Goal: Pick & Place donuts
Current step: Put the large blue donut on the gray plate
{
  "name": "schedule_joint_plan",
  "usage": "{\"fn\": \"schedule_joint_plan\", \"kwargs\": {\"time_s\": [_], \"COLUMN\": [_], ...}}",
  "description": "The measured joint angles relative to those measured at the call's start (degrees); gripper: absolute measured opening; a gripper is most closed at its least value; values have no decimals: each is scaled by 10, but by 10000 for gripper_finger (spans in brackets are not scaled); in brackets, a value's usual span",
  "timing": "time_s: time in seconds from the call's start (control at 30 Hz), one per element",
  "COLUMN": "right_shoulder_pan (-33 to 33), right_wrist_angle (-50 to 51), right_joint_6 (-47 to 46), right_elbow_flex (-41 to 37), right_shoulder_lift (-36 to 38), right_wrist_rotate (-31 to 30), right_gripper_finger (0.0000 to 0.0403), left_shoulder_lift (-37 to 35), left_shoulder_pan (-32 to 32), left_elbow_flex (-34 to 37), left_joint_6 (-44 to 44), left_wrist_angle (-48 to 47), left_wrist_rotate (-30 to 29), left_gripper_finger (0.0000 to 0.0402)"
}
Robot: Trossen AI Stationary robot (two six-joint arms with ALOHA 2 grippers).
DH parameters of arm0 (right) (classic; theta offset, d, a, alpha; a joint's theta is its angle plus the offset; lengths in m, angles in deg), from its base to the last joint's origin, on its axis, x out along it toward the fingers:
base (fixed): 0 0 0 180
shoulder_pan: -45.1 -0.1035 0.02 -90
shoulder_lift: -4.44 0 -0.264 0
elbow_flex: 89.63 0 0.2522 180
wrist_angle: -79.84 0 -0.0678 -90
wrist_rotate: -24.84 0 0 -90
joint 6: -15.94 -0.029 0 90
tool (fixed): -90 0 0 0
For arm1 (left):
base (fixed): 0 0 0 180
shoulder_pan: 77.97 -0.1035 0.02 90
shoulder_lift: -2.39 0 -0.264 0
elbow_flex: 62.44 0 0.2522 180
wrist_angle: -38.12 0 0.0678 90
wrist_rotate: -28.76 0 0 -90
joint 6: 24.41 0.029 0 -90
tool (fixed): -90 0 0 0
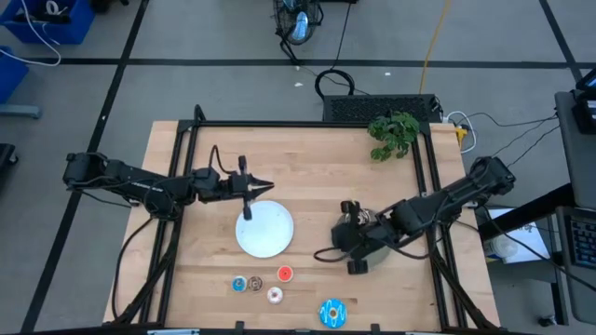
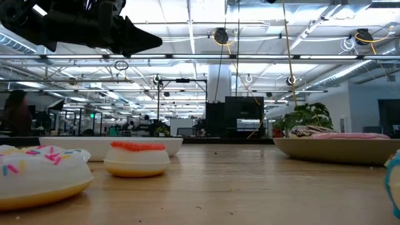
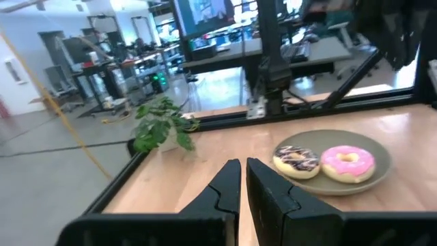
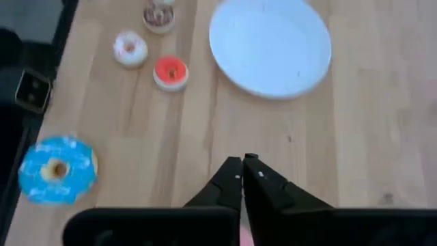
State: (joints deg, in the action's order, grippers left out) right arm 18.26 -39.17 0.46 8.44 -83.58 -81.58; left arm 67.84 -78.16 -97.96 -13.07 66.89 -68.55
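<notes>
My left gripper [image 1: 268, 185] is shut and hovers over the far rim of the white plate [image 1: 264, 229]. My right gripper [image 4: 243, 162] is shut and raised near the grey plate [image 3: 379, 152], which its arm hides in the high view. On that plate lie the pink donut [image 3: 347, 163] and the brown-and-white speckled donut [image 3: 296, 161]. Near the table's near edge rest the tiny blue [image 1: 239, 284], brown [image 1: 255, 283], red-orange [image 1: 284, 274] and whitish-pink [image 1: 275, 295] donuts. The larger blue donut [image 1: 331, 313] lies closest to that edge.
A small green plant [image 1: 393, 133] stands at the far right corner of the table. A black frame rail [image 1: 307, 124] runs along the far edge. Bare wood lies between the white plate and the tiny donuts.
</notes>
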Motion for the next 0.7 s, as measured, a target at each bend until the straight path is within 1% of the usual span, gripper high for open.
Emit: {"fn": "schedule_joint_plan", "kwargs": {"time_s": [0.07,0.13,0.23,0.33,0.47,0.57,0.7], "right_shoulder_pan": [-10,-16,-26,-30,-41,-61,-94], "right_wrist_angle": [-45,-93,-129,-170,-217,-195,-79], "right_joint_6": [-3,-16,-47,-71,-118,-142,-139], "right_elbow_flex": [-15,-29,-41,-40,-37,-4,71], "right_shoulder_lift": [-1,-11,-38,-70,-119,-160,-216], "right_wrist_rotate": [3,29,51,87,158,195,226], "right_gripper_finger": [2,3,1,1,1,0,0], "left_shoulder_lift": [0,0,0,0,0,0,0], "left_shoulder_pan": [0,0,0,1,5,6,6], "left_elbow_flex": [0,0,0,0,0,0,0], "left_joint_6": [-1,-3,-29,-48,-59,-58,-54], "left_wrist_angle": [6,9,8,8,6,5,5], "left_wrist_rotate": [5,6,12,24,26,26,25], "left_gripper_finger": [33,33,33,33,33,33,33]}}
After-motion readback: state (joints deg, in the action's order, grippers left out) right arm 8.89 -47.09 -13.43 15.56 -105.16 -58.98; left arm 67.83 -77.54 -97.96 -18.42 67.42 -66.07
